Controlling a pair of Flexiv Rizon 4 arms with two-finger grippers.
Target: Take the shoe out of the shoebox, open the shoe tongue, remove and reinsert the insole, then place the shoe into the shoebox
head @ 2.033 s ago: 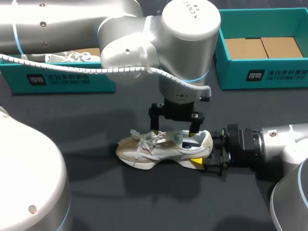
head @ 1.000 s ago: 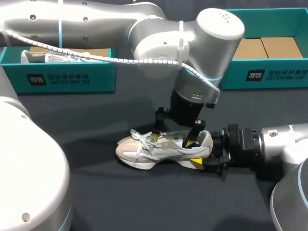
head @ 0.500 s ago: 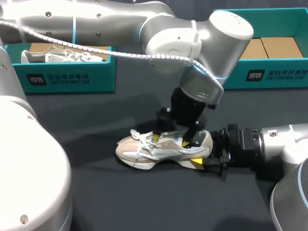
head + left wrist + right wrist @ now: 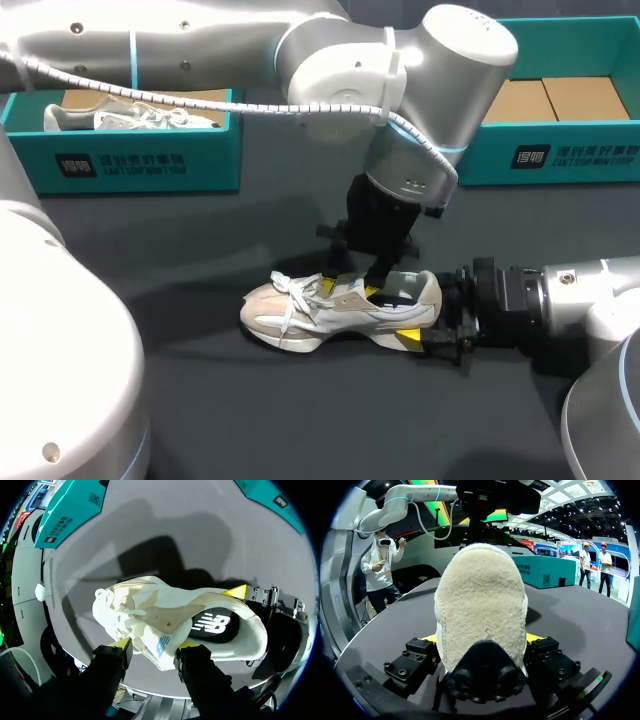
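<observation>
Clamps the shoe (image 4: 330, 312) by its heel with the right gripper (image 4: 481, 639), one yellow tip pressed to each side of the heel, low near the sole. Holds it sole-down on the table (image 4: 300, 420), toe toward the left, heel toward the right arm, well apart from both boxes. With the right arm low over the table, in from the right. Hangs the left gripper (image 4: 349, 289) over the middle of the shoe, its arm in from the left and bent down from above. Has the left fingers (image 4: 120, 643) half shut and closing: one tip down by the laces (image 4: 125, 614), the other at the edge of the opening, just above the dark insole (image 4: 215, 625), with the tongue (image 4: 163, 645) standing between them. Cannot tell whether either tip presses on the tongue. Shows the laces loose across the front of the shoe and the insole lying inside, seen through the opening. Has the left box (image 4: 130, 165) at the table's far left with a second shoe (image 4: 130, 120) lying in it, and the right box (image 4: 560, 155) at the far right, brown card showing on its floor
</observation>
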